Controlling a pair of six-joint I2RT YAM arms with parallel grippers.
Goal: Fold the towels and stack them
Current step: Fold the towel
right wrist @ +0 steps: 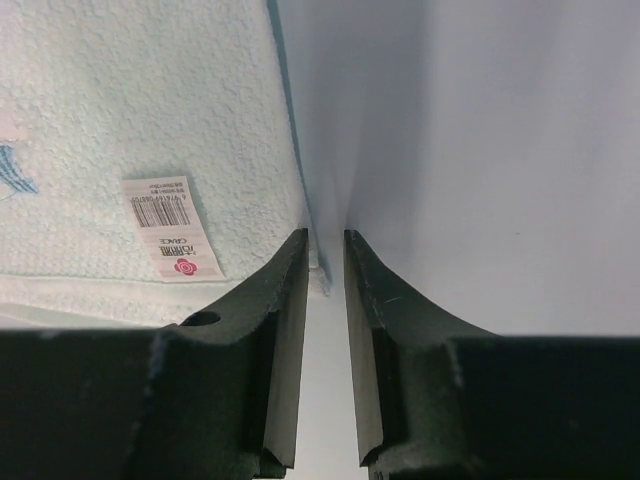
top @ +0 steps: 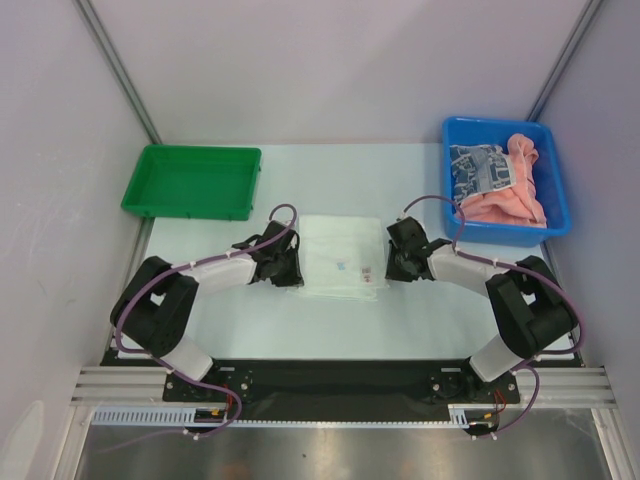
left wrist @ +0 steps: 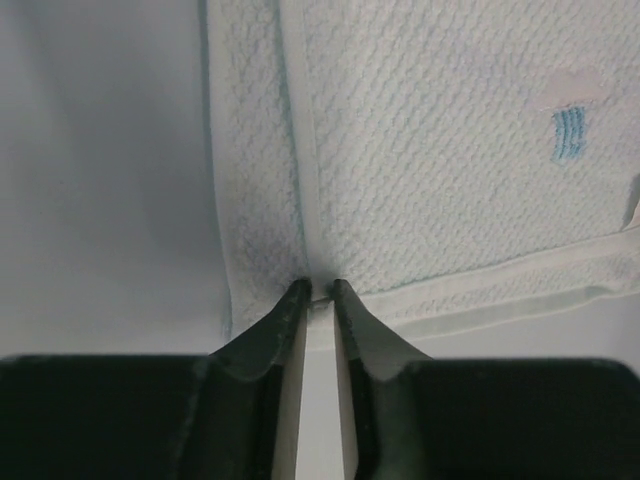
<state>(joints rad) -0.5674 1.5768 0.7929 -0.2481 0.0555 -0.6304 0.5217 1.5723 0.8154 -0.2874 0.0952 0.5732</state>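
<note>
A white towel (top: 335, 250) lies flat in the middle of the table between my two arms. My left gripper (top: 297, 268) is at its left edge. In the left wrist view the left gripper (left wrist: 318, 288) has its jaws nearly together, with the towel's (left wrist: 430, 150) hem pinched between the tips. My right gripper (top: 387, 266) is at the towel's right edge. In the right wrist view the right gripper (right wrist: 326, 240) has narrow jaws with the corner of the towel (right wrist: 120, 100) between them, next to a sewn label (right wrist: 172, 228). More towels lie in a bin: a salmon-pink one (top: 510, 200) and a blue-grey patterned one (top: 478, 168).
A blue bin (top: 560, 205) holding the other towels stands at the back right. An empty green tray (top: 190, 178) sits at the back left. Grey walls close in the table on both sides and behind.
</note>
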